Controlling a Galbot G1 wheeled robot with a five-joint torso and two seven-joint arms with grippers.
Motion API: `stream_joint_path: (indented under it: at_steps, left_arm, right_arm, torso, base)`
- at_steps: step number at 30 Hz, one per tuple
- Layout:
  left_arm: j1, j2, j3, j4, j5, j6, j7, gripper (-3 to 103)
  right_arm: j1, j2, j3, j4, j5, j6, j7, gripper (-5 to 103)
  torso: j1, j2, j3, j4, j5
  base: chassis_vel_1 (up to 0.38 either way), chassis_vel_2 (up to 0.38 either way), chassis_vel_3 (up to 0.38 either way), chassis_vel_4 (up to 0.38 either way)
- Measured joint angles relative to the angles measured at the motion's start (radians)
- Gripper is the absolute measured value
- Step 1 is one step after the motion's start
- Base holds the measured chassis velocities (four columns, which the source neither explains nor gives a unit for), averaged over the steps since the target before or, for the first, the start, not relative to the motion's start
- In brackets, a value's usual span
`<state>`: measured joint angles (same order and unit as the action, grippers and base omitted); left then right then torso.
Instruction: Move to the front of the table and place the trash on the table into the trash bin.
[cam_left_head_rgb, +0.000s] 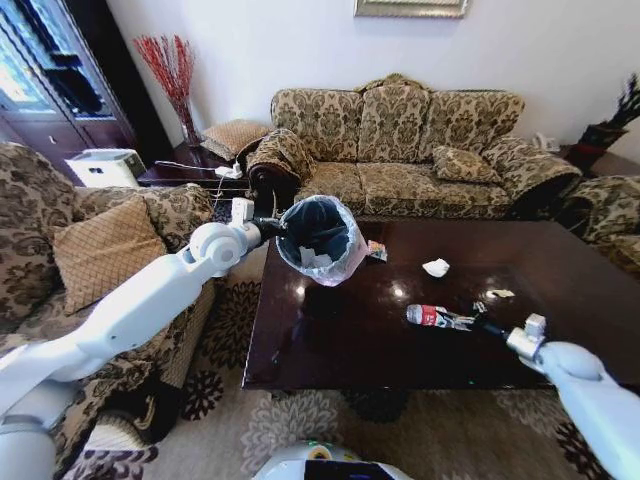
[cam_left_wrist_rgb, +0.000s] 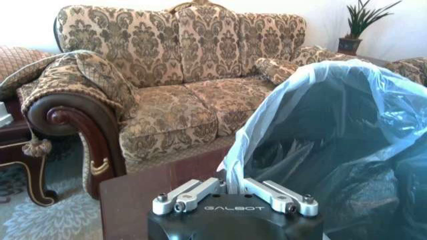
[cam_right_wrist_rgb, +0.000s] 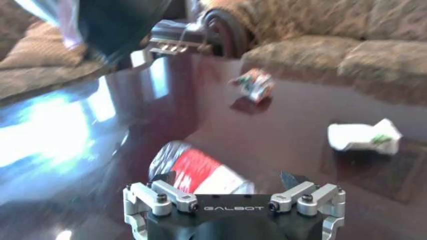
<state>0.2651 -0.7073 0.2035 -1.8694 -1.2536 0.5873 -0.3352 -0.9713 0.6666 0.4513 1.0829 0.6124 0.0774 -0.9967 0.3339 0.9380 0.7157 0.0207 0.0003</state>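
My left gripper (cam_left_wrist_rgb: 233, 189) is shut on the bagged rim of the black trash bin (cam_left_head_rgb: 320, 238), holding it tilted above the far left part of the dark table (cam_left_head_rgb: 330, 345). White paper lies inside the trash bin. A clear bottle with a red label (cam_left_head_rgb: 430, 315) lies on the table's right front. My right gripper (cam_left_head_rgb: 478, 322) is open at the bottle's end, and in the right wrist view the bottle (cam_right_wrist_rgb: 197, 172) lies between its spread fingers. A white paper wad (cam_left_head_rgb: 436, 267), a printed wrapper (cam_left_head_rgb: 377, 250) and a small scrap (cam_left_head_rgb: 500, 294) also lie on the table.
A patterned sofa (cam_left_head_rgb: 400, 140) stands behind the table, an armchair with a cushion (cam_left_head_rgb: 100, 250) to its left and another seat (cam_left_head_rgb: 610, 225) at the right. A small dark side table (cam_left_head_rgb: 190, 170) sits in the far left corner. Patterned carpet (cam_left_head_rgb: 230, 320) borders the table.
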Motion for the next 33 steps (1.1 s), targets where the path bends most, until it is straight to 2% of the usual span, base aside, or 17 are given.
stream_joint_path:
  at_steps: [6, 8, 9, 13, 15, 18, 19, 20, 23, 27, 31, 33]
  left_arm:
    - [0.025, 0.010, -0.019, -0.007, 0.006, -0.003, 0.001, 0]
    - [0.028, 0.012, -0.022, -0.007, 0.009, -0.005, 0.002, 0]
    - [0.028, 0.012, -0.022, -0.007, 0.009, -0.005, 0.002, 0]
    - [0.021, 0.011, -0.009, -0.004, 0.010, -0.008, 0.002, 0]
    - [0.015, 0.012, -0.002, -0.004, 0.010, -0.008, 0.002, 0]
    - [-0.005, 0.015, 0.021, 0.001, 0.009, -0.008, 0.002, 0]
    - [-0.005, 0.015, 0.021, 0.001, 0.009, -0.008, 0.002, 0]
    - [-0.009, 0.015, 0.025, 0.002, 0.009, -0.008, 0.002, 0]
    - [-0.041, 0.023, 0.061, 0.009, 0.005, -0.006, 0.002, 0]
    - [-0.075, 0.036, 0.100, 0.014, -0.012, 0.001, 0.003, 0]
    - [-0.159, 0.069, 0.175, 0.045, -0.058, 0.035, 0.013, 0]
    - [-0.176, 0.074, 0.185, 0.053, -0.070, 0.039, 0.013, 0]
  right_arm:
    - [0.064, -0.002, -0.070, -0.075, -0.041, 0.027, -0.068, 101]
    - [0.080, 0.008, -0.087, -0.095, -0.069, 0.044, -0.069, 95]
    - [0.080, 0.008, -0.087, -0.095, -0.069, 0.044, -0.069, 95]
    - [0.077, 0.027, -0.095, -0.099, -0.097, 0.061, -0.066, 73]
    - [0.074, 0.030, -0.094, -0.097, -0.098, 0.063, -0.065, 73]
    - [0.055, 0.035, -0.080, -0.085, -0.095, 0.066, -0.061, 57]
    - [0.055, 0.035, -0.080, -0.085, -0.095, 0.066, -0.061, 57]
    - [0.052, 0.035, -0.077, -0.083, -0.094, 0.066, -0.060, 52]
    - [0.031, 0.035, -0.051, -0.062, -0.070, 0.065, -0.048, 41]
    - [0.009, 0.035, -0.027, -0.033, -0.041, 0.060, -0.027, 38]
    - [-0.047, 0.044, 0.050, 0.081, 0.055, 0.056, 0.020, 25]
    - [-0.062, 0.046, 0.067, 0.121, 0.083, 0.054, 0.033, 25]
  torso:
    - [0.000, 0.000, 0.000, 0.0010, -0.0003]
    - [0.000, 0.000, 0.000, 0.0009, -0.0006]
    - [0.000, 0.000, 0.000, 0.0009, -0.0006]
    - [0.000, 0.000, 0.000, 0.0006, -0.0002]
    - [0.000, 0.000, 0.000, 0.0004, -0.0002]
    - [0.000, 0.000, 0.000, 0.0006, -0.0005]
    - [0.000, 0.000, 0.000, 0.0006, -0.0005]
    - [0.000, 0.000, 0.000, 0.0006, -0.0005]
    - [0.000, 0.000, 0.000, 0.0005, -0.0003]
    - [0.000, 0.000, 0.000, 0.0006, -0.0002]
    - [0.000, 0.000, 0.000, 0.0005, 0.0000]
    - [0.000, 0.000, 0.000, 0.0007, 0.0000]
  base:
    - [0.000, 0.000, 0.000, 0.000]
    - [0.000, 0.000, 0.000, 0.000]
    - [0.000, 0.000, 0.000, 0.000]
    - [0.000, 0.000, 0.000, 0.000]
    - [0.000, 0.000, 0.000, 0.000]
    - [0.000, 0.000, 0.000, 0.000]
    - [0.000, 0.000, 0.000, 0.000]
    - [0.000, 0.000, 0.000, 0.000]
    - [0.000, 0.000, 0.000, 0.000]
    - [0.000, 0.000, 0.000, 0.000]
    - [0.000, 0.000, 0.000, 0.000]
    - [0.000, 0.000, 0.000, 0.000]
